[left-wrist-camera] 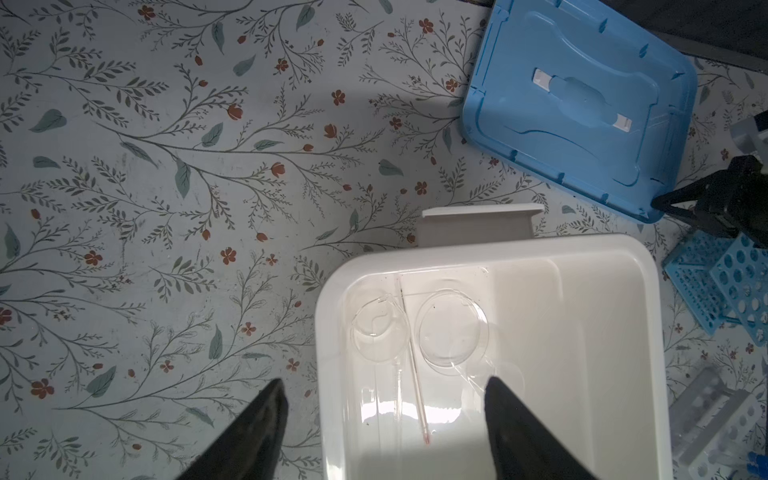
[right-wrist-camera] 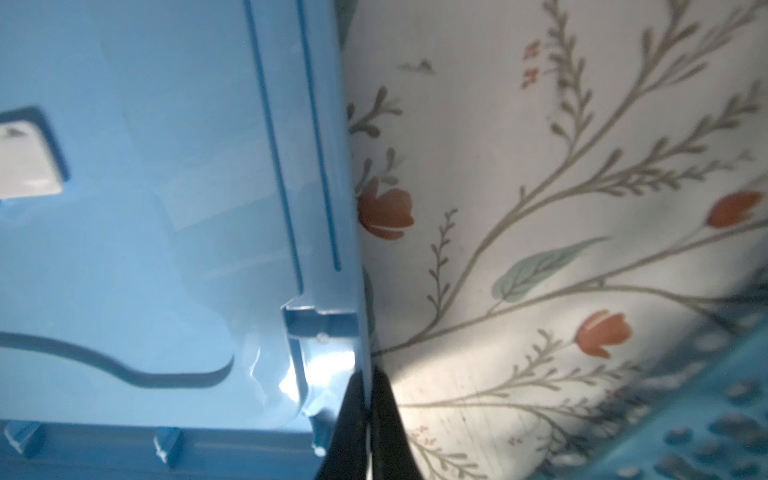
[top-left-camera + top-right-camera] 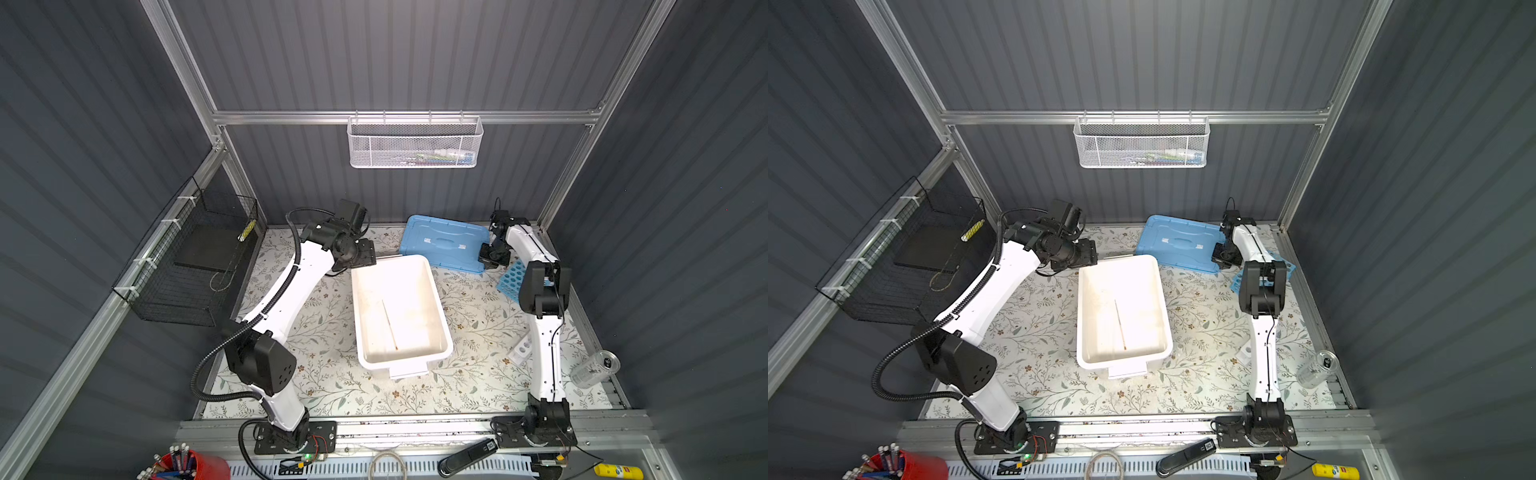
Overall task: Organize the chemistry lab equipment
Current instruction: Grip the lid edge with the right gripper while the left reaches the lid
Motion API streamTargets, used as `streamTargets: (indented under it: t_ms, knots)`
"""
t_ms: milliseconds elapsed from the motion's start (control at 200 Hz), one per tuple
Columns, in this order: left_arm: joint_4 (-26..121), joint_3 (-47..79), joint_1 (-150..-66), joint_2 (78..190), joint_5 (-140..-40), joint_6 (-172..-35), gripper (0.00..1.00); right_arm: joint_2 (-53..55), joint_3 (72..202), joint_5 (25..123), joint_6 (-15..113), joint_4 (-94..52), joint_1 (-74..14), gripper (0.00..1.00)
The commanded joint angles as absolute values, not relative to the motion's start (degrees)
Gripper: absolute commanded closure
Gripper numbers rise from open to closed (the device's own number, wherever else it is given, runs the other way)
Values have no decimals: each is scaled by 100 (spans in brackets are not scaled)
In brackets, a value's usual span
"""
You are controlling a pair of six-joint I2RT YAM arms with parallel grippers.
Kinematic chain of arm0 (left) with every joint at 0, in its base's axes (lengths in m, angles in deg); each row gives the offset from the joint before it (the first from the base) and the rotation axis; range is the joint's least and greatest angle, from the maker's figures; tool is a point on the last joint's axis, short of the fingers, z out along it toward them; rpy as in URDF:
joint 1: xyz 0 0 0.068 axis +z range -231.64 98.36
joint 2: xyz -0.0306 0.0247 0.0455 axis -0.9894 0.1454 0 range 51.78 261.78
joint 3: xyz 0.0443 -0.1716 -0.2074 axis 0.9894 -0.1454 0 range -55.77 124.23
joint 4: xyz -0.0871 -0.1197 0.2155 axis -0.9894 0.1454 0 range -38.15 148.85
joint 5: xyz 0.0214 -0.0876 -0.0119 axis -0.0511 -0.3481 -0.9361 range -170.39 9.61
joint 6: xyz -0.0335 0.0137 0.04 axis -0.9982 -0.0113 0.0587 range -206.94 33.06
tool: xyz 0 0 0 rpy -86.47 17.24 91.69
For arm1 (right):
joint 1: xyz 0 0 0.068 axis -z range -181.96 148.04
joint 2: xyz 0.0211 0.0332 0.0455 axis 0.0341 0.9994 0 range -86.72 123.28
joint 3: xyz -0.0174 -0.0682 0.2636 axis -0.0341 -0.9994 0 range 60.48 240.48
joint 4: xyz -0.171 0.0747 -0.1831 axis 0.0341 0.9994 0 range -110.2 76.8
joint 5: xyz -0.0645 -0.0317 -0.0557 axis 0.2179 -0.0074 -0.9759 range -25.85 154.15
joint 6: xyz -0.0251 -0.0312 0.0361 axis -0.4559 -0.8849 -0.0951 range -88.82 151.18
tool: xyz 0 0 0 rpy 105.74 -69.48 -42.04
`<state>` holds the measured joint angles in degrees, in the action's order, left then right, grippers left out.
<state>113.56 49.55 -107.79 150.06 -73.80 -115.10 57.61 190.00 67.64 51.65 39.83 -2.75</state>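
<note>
The small white tube rack (image 3: 521, 350) lies nearest, beside the right arm (image 3: 544, 357). The white tub (image 3: 409, 370) holds the glass rod (image 3: 390, 325) and clear beakers (image 1: 453, 328), with the left jaws wide above its far end. Farther back, by the sky-blue rack (image 3: 512, 279), the right jaws pinch the blue lid (image 3: 440, 243) at its edge.

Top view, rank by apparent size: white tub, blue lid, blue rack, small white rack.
white tub
blue lid
blue rack
small white rack
Right arm hides part of both racks; their order is unsure.

Robot test cell: ribbed grey walls (image 3: 415, 54), aluminium frame (image 3: 291, 117), left arm (image 3: 286, 286) and right arm (image 3: 546, 353) bolted to a rail (image 3: 415, 427).
</note>
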Motion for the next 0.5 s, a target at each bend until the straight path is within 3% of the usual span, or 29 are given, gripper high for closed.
streamTargets:
  t_ms: [0,495]
  knots:
    - [11398,5044,-10756,14966,-7474,-11328,24,5426,18902,6793,5232,4040,-305,100]
    - [11262,5737,-10756,15410,-7687,-11113,24,3949,19004,6664,5286,4531,-310,100]
